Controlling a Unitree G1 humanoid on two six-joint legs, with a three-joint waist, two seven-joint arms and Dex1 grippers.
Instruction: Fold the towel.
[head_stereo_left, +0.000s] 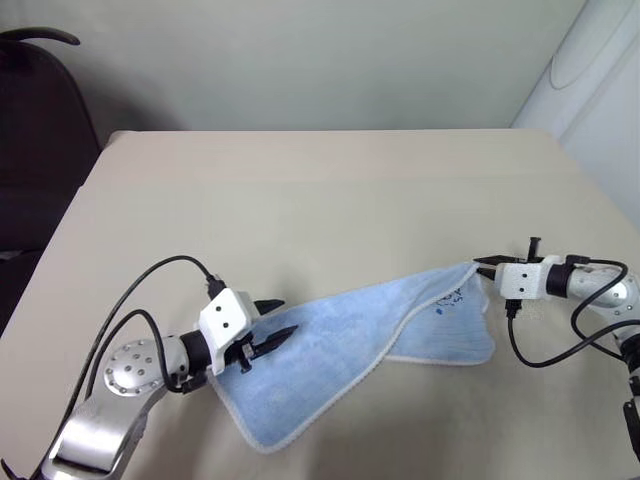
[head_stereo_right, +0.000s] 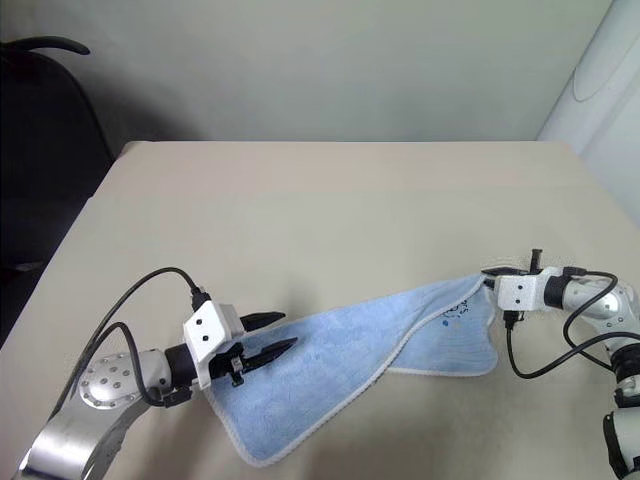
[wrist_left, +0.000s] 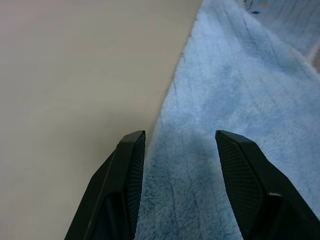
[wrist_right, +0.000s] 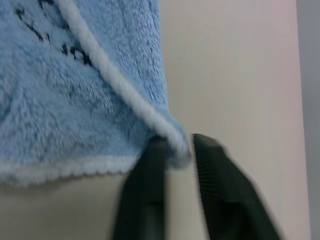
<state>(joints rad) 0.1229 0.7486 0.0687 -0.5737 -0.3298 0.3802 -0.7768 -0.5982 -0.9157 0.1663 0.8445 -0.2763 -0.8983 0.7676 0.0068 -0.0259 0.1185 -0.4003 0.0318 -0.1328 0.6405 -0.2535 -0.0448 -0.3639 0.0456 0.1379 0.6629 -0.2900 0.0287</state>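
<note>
The light blue towel (head_stereo_left: 350, 340) lies crumpled in a slanted strip across the near part of the table, its whitish border showing along the lower edge and a small dark blue mark (head_stereo_left: 450, 300) near its right corner. My left gripper (head_stereo_left: 288, 317) is at the towel's left end, open. In the left wrist view one finger (wrist_left: 125, 175) hangs over the towel's edge and the other (wrist_left: 250, 175) over the cloth. My right gripper (head_stereo_left: 480, 263) is shut on the towel's right corner (wrist_right: 175, 145), which is raised a little off the table.
The beige table (head_stereo_left: 300, 190) stretches bare beyond the towel to its far edge. A black chair (head_stereo_left: 40, 130) stands off the left side. A white rounded object (head_stereo_left: 590, 70) is at the back right. Black cables loop from both wrists.
</note>
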